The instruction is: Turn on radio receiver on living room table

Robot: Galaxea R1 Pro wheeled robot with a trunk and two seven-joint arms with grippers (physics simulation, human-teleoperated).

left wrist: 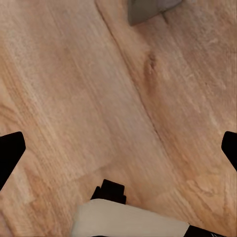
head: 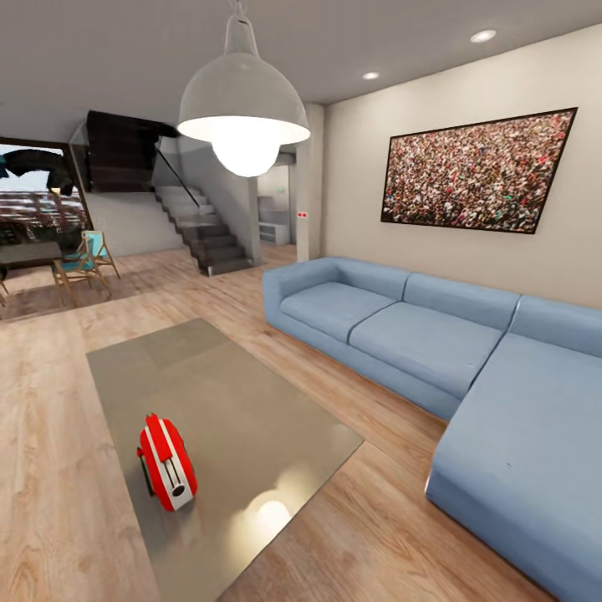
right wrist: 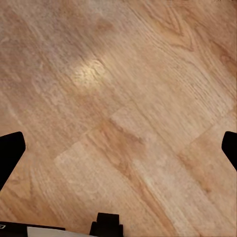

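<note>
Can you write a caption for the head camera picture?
A red radio receiver sits on the grey table beside a blue sofa under a white lamp.

Light wood plank floor (head: 50,468): visible grain, satin sheen, a soft highlight is seen in the right wrist view. Long low grey table top (head: 242,401): glossy, lamp glare is mirrored. Small red radio receiver with white trim (head: 167,462): smooth, shiny plastic look. Blue sectional sofa (head: 435,351): matt cloth. White dome pendant lamp (head: 243,104): smooth, semi-matt shell.
</note>
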